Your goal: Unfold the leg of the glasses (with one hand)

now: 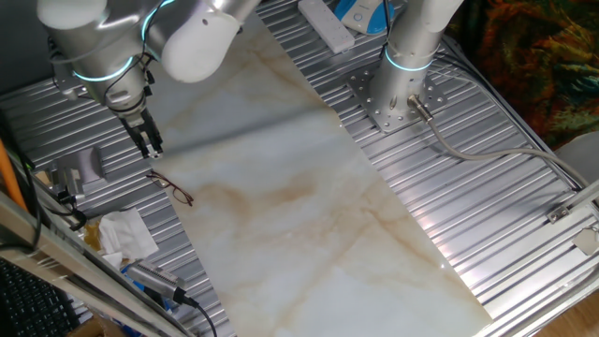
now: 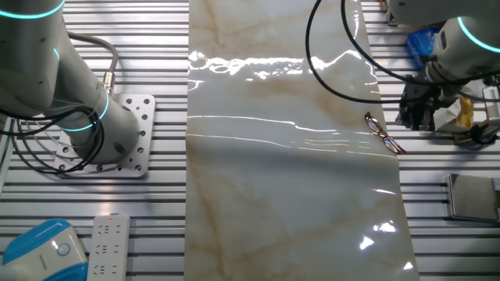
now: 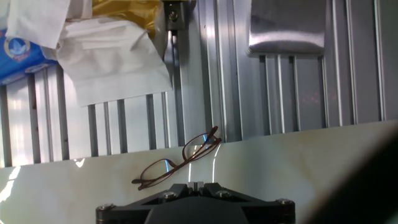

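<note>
The glasses (image 1: 174,190) lie on the marble-patterned mat (image 1: 309,187) at its left edge, thin reddish-brown wire frame with clear lenses. They also show in the other fixed view (image 2: 383,133) and in the hand view (image 3: 180,158), where they lie tilted just ahead of the fingers. My gripper (image 1: 151,142) hangs a little above and behind the glasses, apart from them, with its jaws together and nothing between them. It shows in the other fixed view (image 2: 416,117) to the right of the glasses.
A white tissue (image 1: 126,234) and a metal block (image 1: 86,164) lie on the slatted table beyond the mat edge. A second arm's base (image 1: 398,89) with a cable stands at the far side. A power strip (image 2: 109,246) lies near it.
</note>
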